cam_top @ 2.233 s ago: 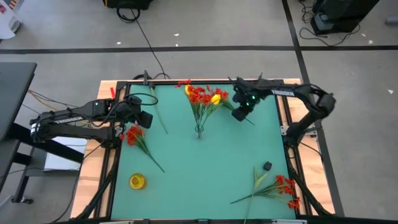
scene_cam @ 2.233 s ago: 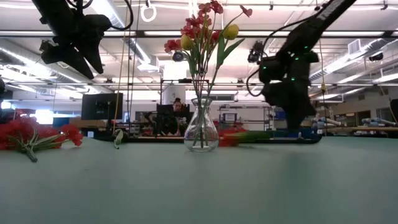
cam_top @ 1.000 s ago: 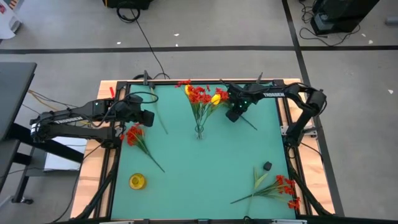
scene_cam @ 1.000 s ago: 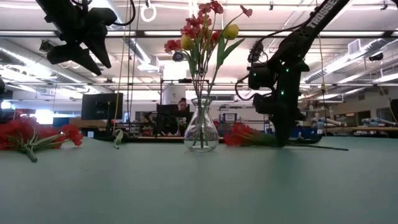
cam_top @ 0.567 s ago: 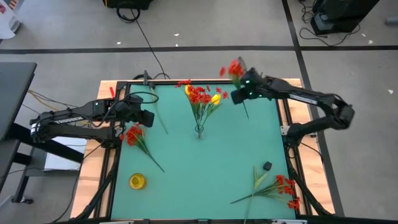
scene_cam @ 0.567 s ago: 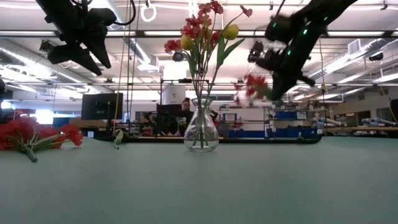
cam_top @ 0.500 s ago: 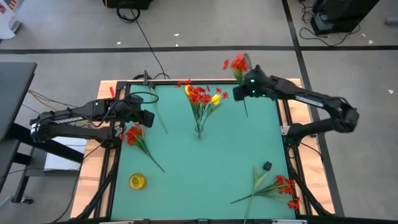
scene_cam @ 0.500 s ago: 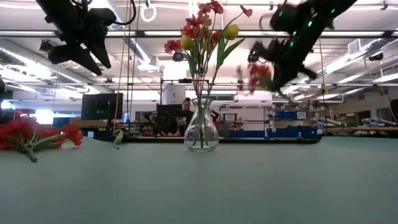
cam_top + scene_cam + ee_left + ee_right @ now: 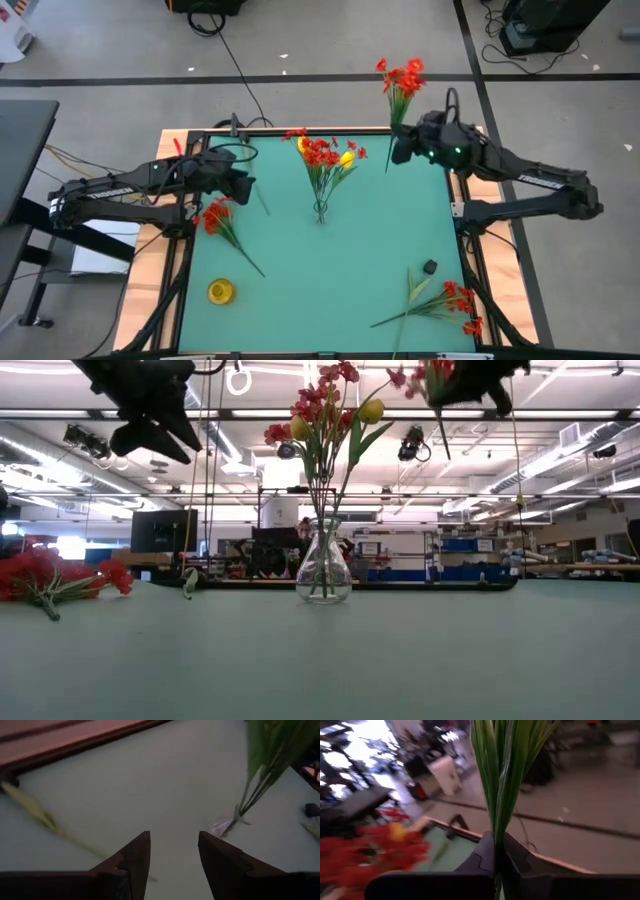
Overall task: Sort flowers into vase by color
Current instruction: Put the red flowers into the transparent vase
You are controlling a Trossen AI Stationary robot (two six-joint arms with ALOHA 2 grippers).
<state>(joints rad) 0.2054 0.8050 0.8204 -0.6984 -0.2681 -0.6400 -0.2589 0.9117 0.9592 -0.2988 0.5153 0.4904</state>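
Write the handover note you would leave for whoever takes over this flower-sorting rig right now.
Right end effector: shut on a red sprig, raised above the table's far right corner.
Left end effector: open, empty, hovering at the left side.
Done: the vase at centre already holds red and yellow flowers.
Left: red sprig at left, red bunch near right, a stem far left.

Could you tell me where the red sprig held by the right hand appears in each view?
High: red sprig past the table's far edge, above the right hand.
Low: top, right of the vase.
Left wrist: not in it.
Right wrist: green stems rising between the fingers.
Shared landmark: the vase bouquet.
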